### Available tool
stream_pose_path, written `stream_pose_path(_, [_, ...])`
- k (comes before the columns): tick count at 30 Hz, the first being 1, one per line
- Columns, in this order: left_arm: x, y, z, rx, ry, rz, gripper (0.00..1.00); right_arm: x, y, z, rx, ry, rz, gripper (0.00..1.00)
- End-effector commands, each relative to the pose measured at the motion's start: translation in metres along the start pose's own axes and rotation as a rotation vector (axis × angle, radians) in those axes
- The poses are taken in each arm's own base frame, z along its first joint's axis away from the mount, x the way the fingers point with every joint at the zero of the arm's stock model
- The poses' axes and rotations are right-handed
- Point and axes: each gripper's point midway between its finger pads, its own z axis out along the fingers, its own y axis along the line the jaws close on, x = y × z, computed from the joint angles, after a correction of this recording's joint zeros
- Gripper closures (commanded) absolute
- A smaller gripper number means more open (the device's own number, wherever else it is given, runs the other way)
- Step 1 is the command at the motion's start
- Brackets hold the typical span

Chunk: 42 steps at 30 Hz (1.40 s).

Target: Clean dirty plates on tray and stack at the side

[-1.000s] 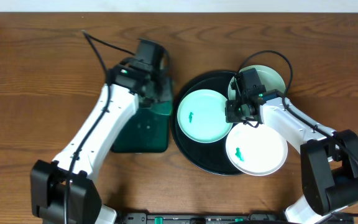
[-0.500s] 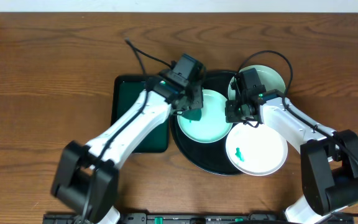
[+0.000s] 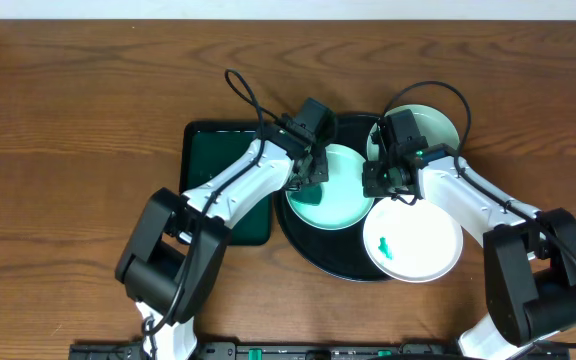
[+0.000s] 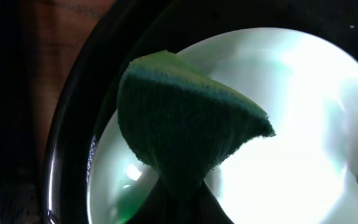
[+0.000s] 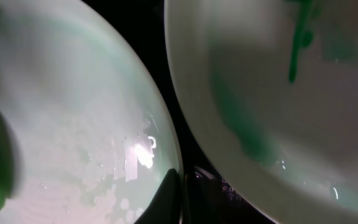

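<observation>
- The desk [image 3: 68,120] is dark brown wood, and a pale wall strip [image 3: 268,8] runs along its far edge.
- The black tray [image 3: 313,250] sits near the desk's middle, slightly toward the right edge. A green rectangular tray [image 3: 208,150] lies just beside it on the left.
- My left pincer [image 3: 308,172] is clenched on a green sponge [image 4: 179,118], held over the plate [image 3: 343,200] in the black tray's left half.
- My right pincer [image 3: 381,185] sits at that plate's right rim; I cannot tell whether it grips.
- A second plate [image 3: 433,125] overlaps the black tray's far-right rim.
- A third plate [image 3: 418,245], with a green smear [image 3: 385,248], overlaps the near-right rim.
</observation>
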Motion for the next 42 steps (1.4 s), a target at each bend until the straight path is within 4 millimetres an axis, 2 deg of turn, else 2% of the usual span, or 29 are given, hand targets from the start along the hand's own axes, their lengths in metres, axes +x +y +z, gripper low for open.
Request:
stream_pose_path(1, [0.001,0.008,0.011,-0.043,0.002,-0.008,0.93,-0.002,0.006,-0.006,-0.012,-0.016,-0.002,0.99])
stream_pose_path(5, [0.004,0.01,0.016,-0.052,0.013,-0.008,0.93,-0.001,0.001,-0.003,0.015,-0.015,-0.001,0.99])
stream_pose_path(10, [0.004,0.01,0.016,-0.053,0.015,-0.008,0.92,0.002,-0.001,0.003,0.019,-0.001,0.001,0.89])
stream_pose_path(11, [0.004,0.011,0.016,-0.053,0.015,-0.008,0.93,0.002,-0.001,0.004,0.02,0.001,0.001,0.89])
stream_pose_path(13, [0.004,0.011,0.016,-0.053,0.016,0.005,0.93,0.002,-0.001,0.004,0.02,0.002,0.001,0.99])
stream_pose_path(22, [0.006,0.012,0.019,-0.059,0.022,0.015,0.93,0.002,-0.001,0.005,0.02,0.001,-0.01,0.99])
stream_pose_path(34, [0.027,0.024,0.053,-0.114,0.111,0.018,0.93,0.001,-0.001,0.005,0.019,0.001,-0.057,0.99])
stream_pose_path(42, [0.043,0.007,0.053,-0.028,0.188,0.031,0.93,0.004,0.001,0.016,0.012,0.017,-0.06,0.99])
